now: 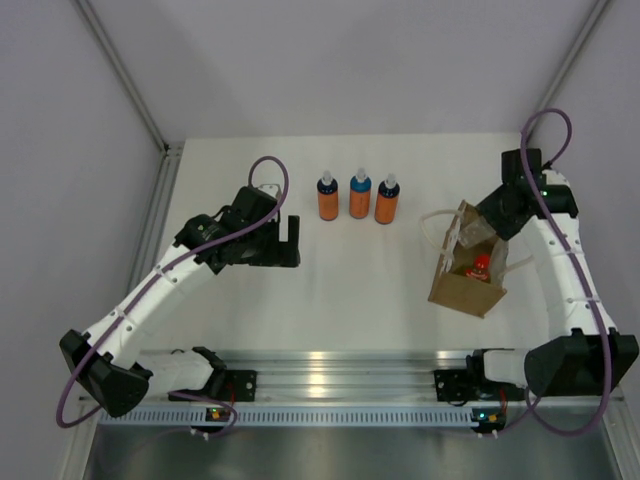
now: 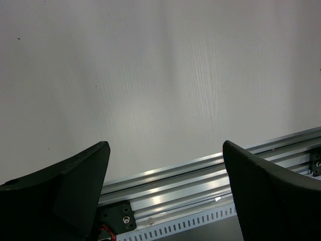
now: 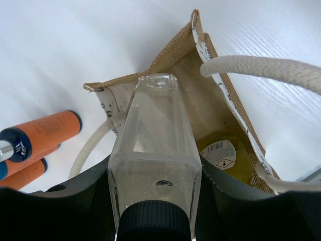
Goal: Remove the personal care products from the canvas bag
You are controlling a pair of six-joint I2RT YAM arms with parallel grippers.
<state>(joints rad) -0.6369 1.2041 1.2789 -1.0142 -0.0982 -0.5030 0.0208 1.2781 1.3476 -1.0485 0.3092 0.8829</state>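
My right gripper [image 1: 489, 221] [image 3: 155, 173] is shut on a small greyish clear bottle [image 3: 154, 150] with a black cap, holding it at the open mouth of the tan canvas bag [image 1: 462, 288] [image 3: 173, 63]. A yellow-green red-capped bottle [image 1: 480, 267] [image 3: 228, 155] lies inside the bag. Three orange bottles [image 1: 358, 197] stand in a row on the table left of the bag, and they also show at the left edge of the right wrist view [image 3: 45, 131]. My left gripper [image 1: 290, 240] [image 2: 165, 170] is open and empty above bare table, left of the orange bottles.
The bag's white rope handles [image 3: 261, 68] loop out on both sides of its mouth. An aluminium rail [image 1: 330, 372] [image 2: 200, 173] runs along the table's near edge. Frame posts [image 1: 160, 190] and grey walls bound the table at left, right and back.
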